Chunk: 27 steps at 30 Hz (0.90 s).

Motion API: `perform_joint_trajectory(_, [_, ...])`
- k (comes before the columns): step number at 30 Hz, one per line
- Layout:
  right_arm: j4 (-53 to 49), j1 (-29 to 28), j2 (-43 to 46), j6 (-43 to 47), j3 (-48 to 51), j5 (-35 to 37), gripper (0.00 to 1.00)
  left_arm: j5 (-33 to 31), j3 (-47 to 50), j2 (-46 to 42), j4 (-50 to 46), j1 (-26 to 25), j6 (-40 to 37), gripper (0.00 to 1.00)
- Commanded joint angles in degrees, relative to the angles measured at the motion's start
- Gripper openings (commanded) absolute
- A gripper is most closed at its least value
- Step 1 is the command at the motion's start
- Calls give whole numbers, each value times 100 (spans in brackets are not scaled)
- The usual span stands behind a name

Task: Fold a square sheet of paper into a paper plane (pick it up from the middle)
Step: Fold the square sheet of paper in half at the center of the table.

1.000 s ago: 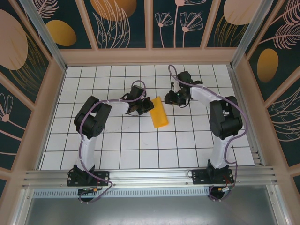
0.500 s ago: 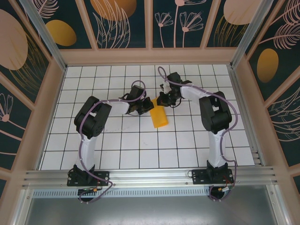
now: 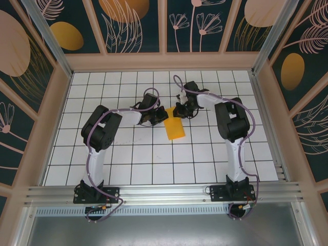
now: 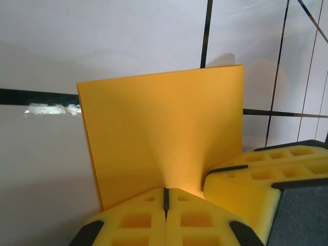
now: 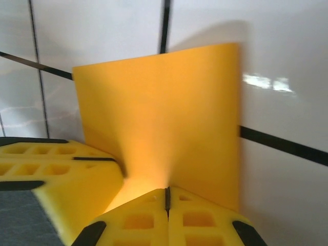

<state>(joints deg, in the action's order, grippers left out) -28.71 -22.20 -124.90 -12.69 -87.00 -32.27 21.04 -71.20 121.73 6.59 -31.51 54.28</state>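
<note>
Swinging in from the right over the last second, my right arm has folded at the elbow. It has brought my right hand (image 3: 180, 110) from just beside the paper (image 3: 175, 128) to the paper's far end. Its fingers were partly apart then and are pressed together now. My left arm has not shifted, and my left hand (image 3: 157, 117) is at the same far end as before, reaching in from the left. The paper lies much where it did.

From above, the paper is a narrow orange-yellow strip on the white tiled worktop (image 3: 128, 164), a little beyond the middle. Its far end sits between my two hands and its near end points back toward my bases.

My left wrist camera shows my left hand (image 4: 165, 197) fully closed. The two yellow pads meet at a thin seam, and the paper (image 4: 164, 133) comes straight out of that seam, so the pinch is on its edge. From there the sheet spreads away as a flat panel with square corners, over the tiles and their black lines. The pads of my right hand (image 4: 266, 177) are at the lower right, just beside mine and against the same edge.

My right wrist camera gives the mirror of this. My right hand (image 5: 167, 197) is also fully closed, its pads meeting on the edge of the paper (image 5: 164, 118). My left hand's pads (image 5: 56, 169) are at the lower left, touching the sheet next to them. That view is slightly blurred. I cannot tell from any view whether the far end is lifted off the worktop or lies flat on it.
</note>
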Motion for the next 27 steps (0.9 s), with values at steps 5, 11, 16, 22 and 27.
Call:
perform_joint_trajectory(5, [-76, 341, -81, 186, 522, 357, 0, -827, 343, 710, -1303, -13, -10, 0])
perform_joint_trajectory(11, [164, 688, 332, 14, 805, 494, 0, -816, 399, 720, -1274, -13, -21, 0])
perform_joint_trajectory(16, [440, 684, 852, -112, 746, -55, 0, -793, 395, 712, -1238, -9, -40, 0])
perform_joint_trajectory(22, [585, 332, 791, -210, 497, -553, 0, -760, 409, 708, -1189, -7, -32, 0])
perform_joint_trajectory(27, [551, 169, 246, -270, 137, -552, 0, -755, 405, 711, -1190, -13, -19, 0])
